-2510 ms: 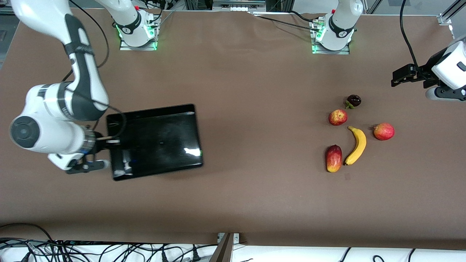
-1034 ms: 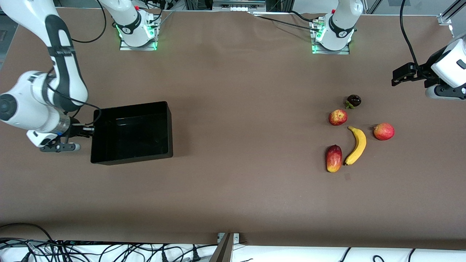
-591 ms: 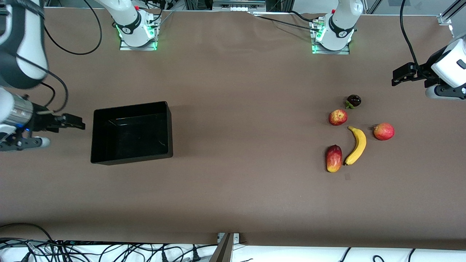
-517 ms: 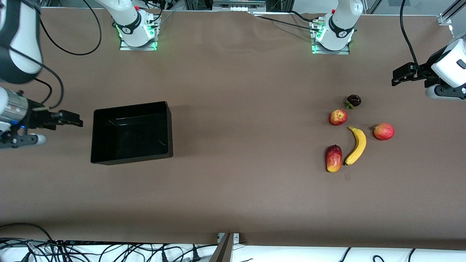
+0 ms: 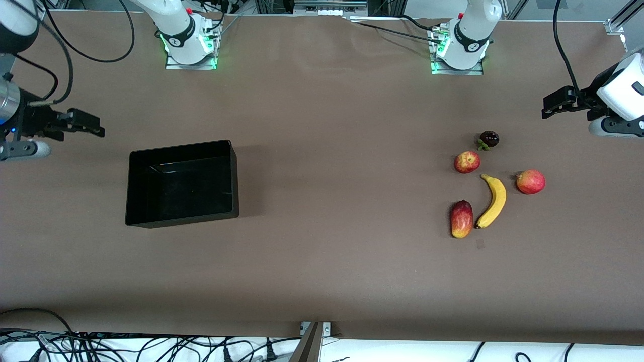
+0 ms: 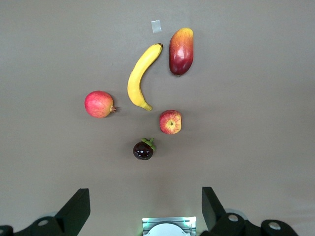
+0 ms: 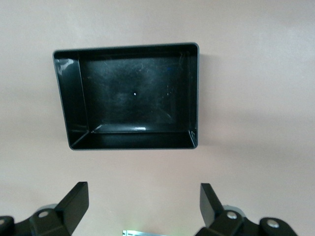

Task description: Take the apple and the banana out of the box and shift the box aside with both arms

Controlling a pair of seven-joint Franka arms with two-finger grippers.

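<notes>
The black box (image 5: 151, 221) lies flat on the table toward the right arm's end, with nothing in it. It also shows in the right wrist view (image 7: 74, 98). My right gripper (image 5: 93, 125) is open and empty, up in the air over bare table beside the box, clear of it. The yellow banana (image 5: 493, 201) and the small red apple (image 5: 467, 162) lie toward the left arm's end. Both show in the left wrist view, the banana (image 6: 140, 78) and the apple (image 6: 170, 122). My left gripper (image 5: 551, 105) is open, empty, and waits high beside the fruits.
A red-yellow mango (image 5: 461, 218) lies beside the banana, a rounder red fruit with a pointed tip (image 5: 530, 181) beside its other flank, and a dark mangosteen (image 5: 489, 139) just farther than the apple. A small tape patch (image 5: 480, 244) lies near the mango.
My right gripper set the box down flat, let go of its wall, then drew away from it toward the right arm's end and up. The left arm has not moved.
</notes>
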